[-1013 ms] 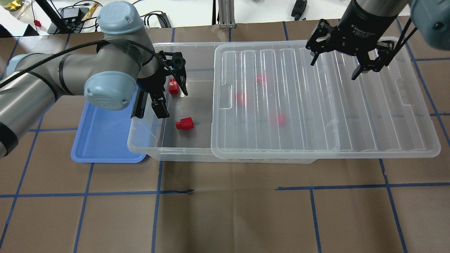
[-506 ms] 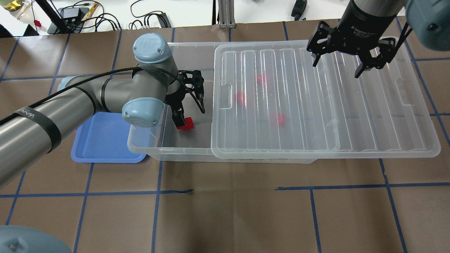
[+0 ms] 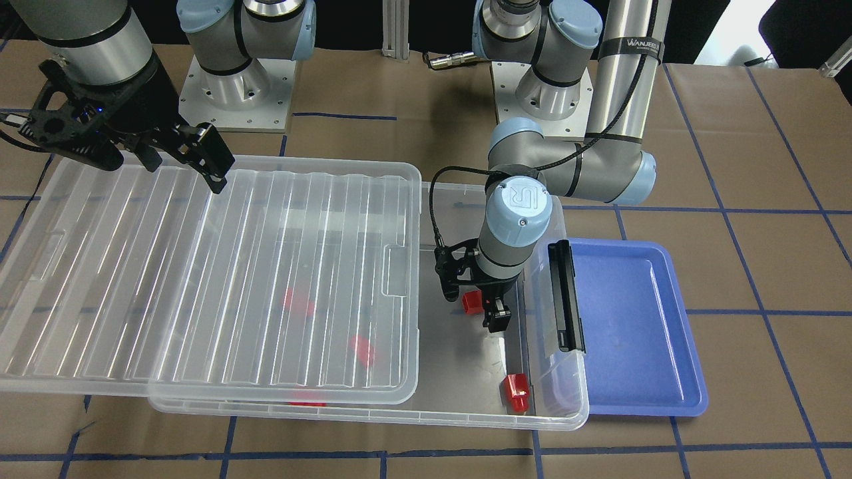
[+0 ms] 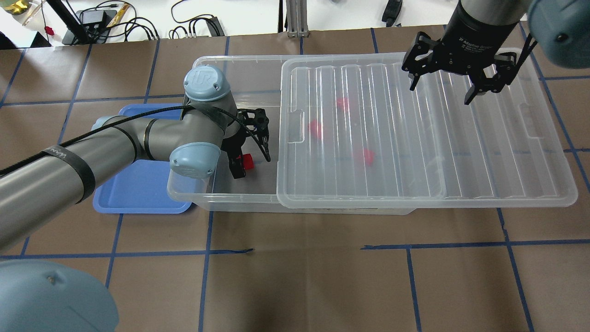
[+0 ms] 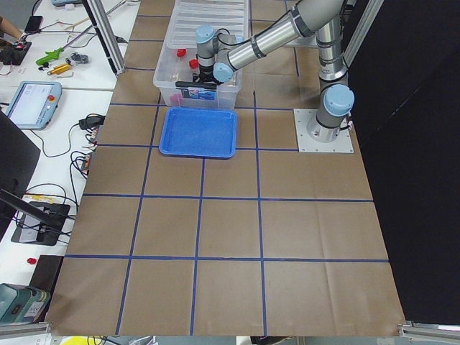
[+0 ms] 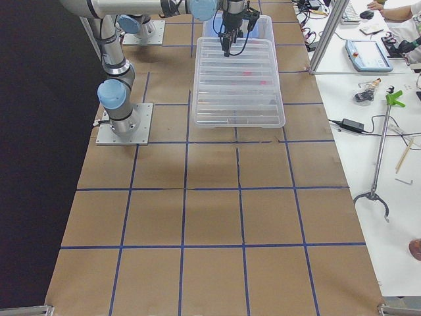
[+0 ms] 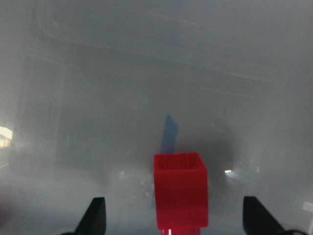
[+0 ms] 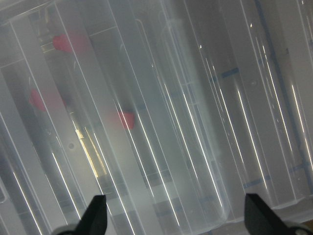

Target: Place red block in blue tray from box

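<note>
Left pincer [image 4: 252, 163]: released, jaws wide, low inside the box [image 4: 189, 197]. Red block [image 7: 180, 193]: on the box floor, between the tips. We advise centring, clenching on its flat sides, and lifting over the wall to the blue tray [image 4: 138, 196] behind the pincer. Right pincer [image 4: 440, 92]: released.

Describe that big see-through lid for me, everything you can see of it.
The lid is a large rectangle of clear ribbed plastic with rounded corners. It lies flat on the box, offset toward the robot's right, leaving the box's left end uncovered and overhanging the other. Red blocks show blurred through it. The open right gripper is above it.
</note>
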Available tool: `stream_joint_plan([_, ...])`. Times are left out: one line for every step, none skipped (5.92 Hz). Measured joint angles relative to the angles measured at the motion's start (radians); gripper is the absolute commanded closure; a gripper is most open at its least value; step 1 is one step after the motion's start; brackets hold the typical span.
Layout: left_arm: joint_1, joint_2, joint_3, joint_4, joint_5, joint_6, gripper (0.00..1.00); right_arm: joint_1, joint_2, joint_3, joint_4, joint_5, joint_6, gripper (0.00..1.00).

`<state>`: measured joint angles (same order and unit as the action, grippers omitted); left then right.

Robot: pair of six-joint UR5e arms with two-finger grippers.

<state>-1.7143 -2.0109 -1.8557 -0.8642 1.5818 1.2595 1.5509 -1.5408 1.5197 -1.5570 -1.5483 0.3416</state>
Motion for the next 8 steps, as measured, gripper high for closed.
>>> stream_joint_plan([0.001,-0.013,0.001,0.010,-0.002,0.005,0.89,0.000,0.000,0.000,0.000,-0.001,-0.001,0.00])
stream_joint_plan([0.001,-0.016,0.004,0.013,-0.003,0.009,0.92,0.000,0.001,0.001,0.000,-0.002,-0.001,0.00])
stream_joint_plan([0.002,-0.009,0.012,0.011,-0.002,0.008,0.92,0.000,0.003,0.002,-0.001,-0.002,-0.008,0.00])
stream_joint_plan([0.004,0.015,0.029,-0.005,-0.001,0.006,0.92,-0.001,0.006,0.002,-0.002,-0.002,-0.024,0.00])
stream_joint_plan([0.009,0.053,0.076,-0.082,-0.001,0.003,0.92,-0.001,0.008,0.002,-0.003,-0.002,-0.034,0.00])
stream_joint_plan([0.019,0.097,0.161,-0.223,-0.001,0.001,0.92,0.000,0.008,0.002,-0.003,-0.003,-0.038,0.00])
stream_joint_plan([0.040,0.129,0.268,-0.387,-0.001,0.004,0.92,0.000,0.008,0.002,-0.001,-0.003,-0.039,0.00])
stream_joint_plan([0.090,0.145,0.369,-0.534,-0.001,0.015,0.92,0.000,0.008,0.002,0.001,-0.003,-0.038,0.00])
